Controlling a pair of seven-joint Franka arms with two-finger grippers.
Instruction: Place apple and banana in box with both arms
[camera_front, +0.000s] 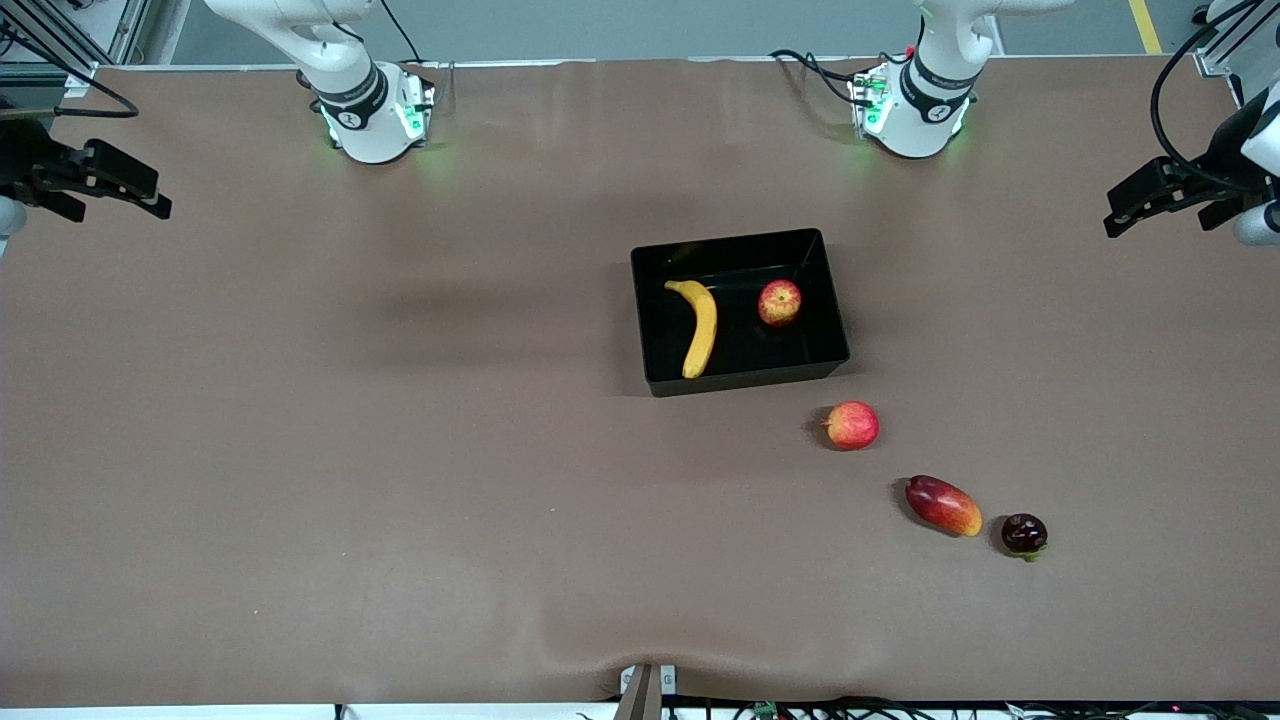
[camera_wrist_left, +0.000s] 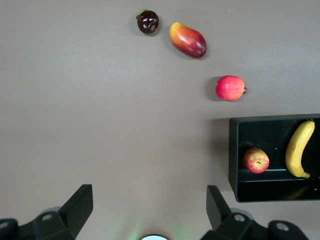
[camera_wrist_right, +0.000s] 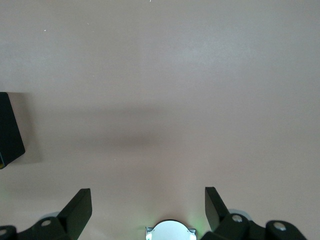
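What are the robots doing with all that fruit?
Nothing is being held right now. The banana and the apple already lie in the box, apart from each other. Both arms wait at the table's ends with open claws: the left claw and the right claw. A pink fruit, a mango and a dark fruit sit outside, nearer the front camera.
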